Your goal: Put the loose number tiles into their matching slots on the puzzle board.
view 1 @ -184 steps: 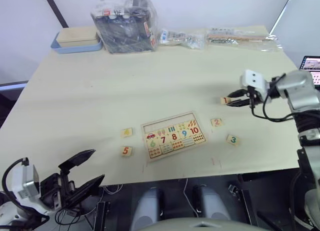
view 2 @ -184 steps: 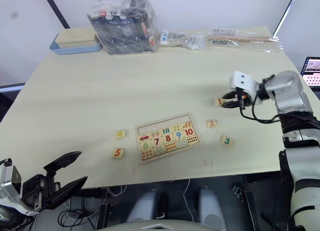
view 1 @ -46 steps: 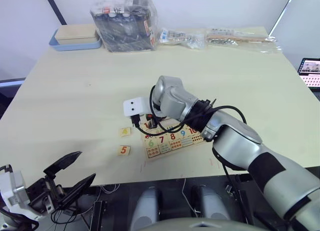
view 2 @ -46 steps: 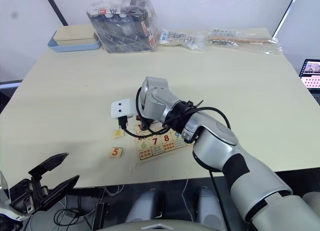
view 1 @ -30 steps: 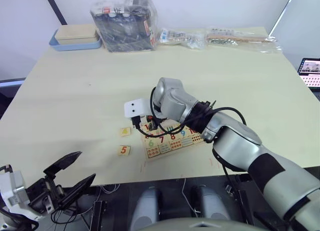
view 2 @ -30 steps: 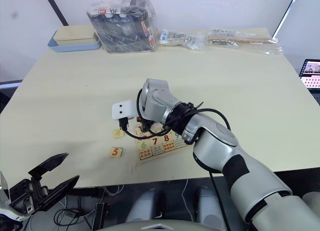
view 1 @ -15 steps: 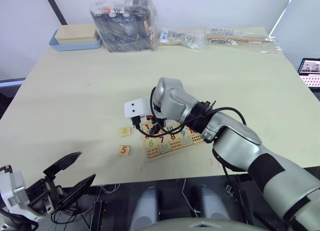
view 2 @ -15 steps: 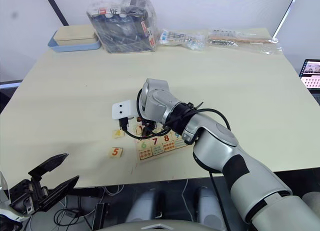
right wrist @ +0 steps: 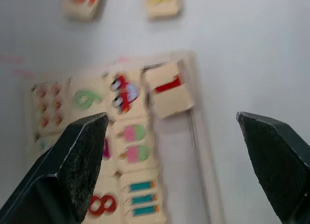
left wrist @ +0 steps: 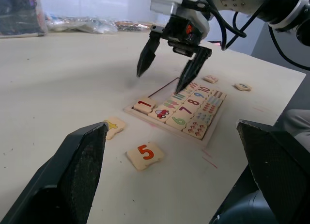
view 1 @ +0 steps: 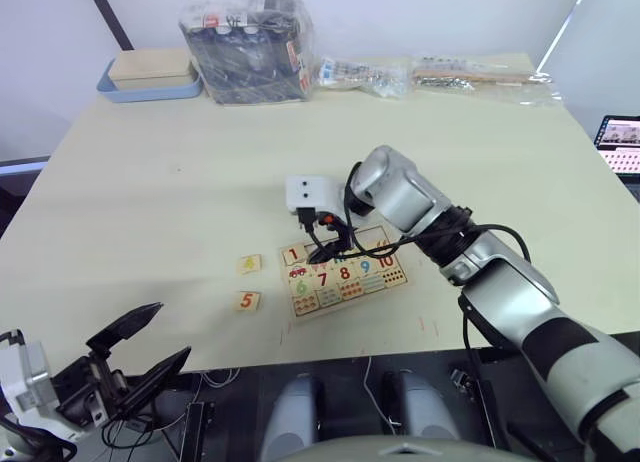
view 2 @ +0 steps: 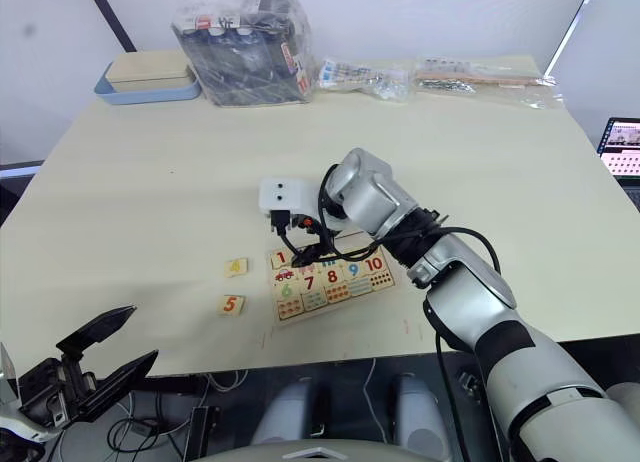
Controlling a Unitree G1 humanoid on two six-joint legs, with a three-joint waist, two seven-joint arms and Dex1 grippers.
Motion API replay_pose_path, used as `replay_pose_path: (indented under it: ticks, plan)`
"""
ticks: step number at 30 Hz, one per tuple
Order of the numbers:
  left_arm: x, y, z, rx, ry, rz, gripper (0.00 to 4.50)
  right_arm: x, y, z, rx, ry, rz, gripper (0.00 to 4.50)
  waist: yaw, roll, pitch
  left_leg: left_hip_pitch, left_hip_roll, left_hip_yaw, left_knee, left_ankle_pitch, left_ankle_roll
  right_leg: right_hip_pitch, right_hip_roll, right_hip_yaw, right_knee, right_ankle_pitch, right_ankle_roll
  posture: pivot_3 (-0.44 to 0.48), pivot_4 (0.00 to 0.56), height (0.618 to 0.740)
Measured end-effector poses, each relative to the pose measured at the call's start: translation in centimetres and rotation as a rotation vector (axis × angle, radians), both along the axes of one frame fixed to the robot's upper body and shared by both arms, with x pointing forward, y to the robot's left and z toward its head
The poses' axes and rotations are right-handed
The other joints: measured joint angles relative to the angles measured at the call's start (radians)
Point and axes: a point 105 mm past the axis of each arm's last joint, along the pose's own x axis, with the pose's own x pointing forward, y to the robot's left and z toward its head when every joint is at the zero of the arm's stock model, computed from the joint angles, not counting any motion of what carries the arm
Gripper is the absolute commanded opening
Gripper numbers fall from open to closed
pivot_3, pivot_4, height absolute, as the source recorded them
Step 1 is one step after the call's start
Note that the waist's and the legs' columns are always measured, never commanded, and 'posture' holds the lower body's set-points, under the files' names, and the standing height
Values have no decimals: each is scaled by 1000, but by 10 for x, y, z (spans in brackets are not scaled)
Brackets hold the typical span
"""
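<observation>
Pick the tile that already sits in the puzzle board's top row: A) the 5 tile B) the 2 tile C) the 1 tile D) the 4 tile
C: the 1 tile lies in the left end of the puzzle board's top row, below the open right gripper; the 4 tile and the 5 tile lie loose on the table.

My right tool [view 1: 329, 236] hangs spread over the top row of the puzzle board [view 1: 343, 271], clear air between its fingers and the wood. Below and to its left the 1 tile [view 1: 292, 256] sits in the end slot; the rest of that row to its right lies bare. Further left, the 4 tile [view 1: 250, 265] and 5 tile [view 1: 248, 301] dot the worktop [view 1: 180, 192]. Beyond my tool the surface runs free to the wrapped black box [view 1: 250, 46]. My left tool [view 1: 150, 348] waits spread off the near edge.
</observation>
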Motion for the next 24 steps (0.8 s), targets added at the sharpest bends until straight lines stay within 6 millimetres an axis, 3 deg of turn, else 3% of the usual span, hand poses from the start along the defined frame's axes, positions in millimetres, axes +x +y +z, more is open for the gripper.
replay_pose_path:
  ticks: [5, 7, 9, 24]
  plan:
    - [2, 0, 2, 9, -5, -8, 4500, 9, -1, 7, 72, -44, -20, 1673, 0, 0, 0, 0, 0, 0, 0, 0, 0, 0, 0, 0, 0, 0, 0, 0, 150, 740]
    - [4, 2, 3, 13, -5, -11, 4500, 11, 0, 4, 92, -50, -30, 577, 0, 0, 0, 0, 0, 0, 0, 0, 0, 0, 0, 0, 0, 0, 0, 0, 150, 740]
    - [5, 3, 3, 14, -3, -12, 4500, 12, 1, -1, 99, -49, -37, 55, 0, 0, 0, 0, 0, 0, 0, 0, 0, 0, 0, 0, 0, 0, 0, 0, 150, 740]
    - [5, 6, 2, 19, 8, -22, 4500, 15, 10, -27, 133, -52, -39, 55, 0, 0, 0, 0, 0, 1, 0, 2, -3, 0, 0, 1, 0, 0, 0, 0, 150, 740]
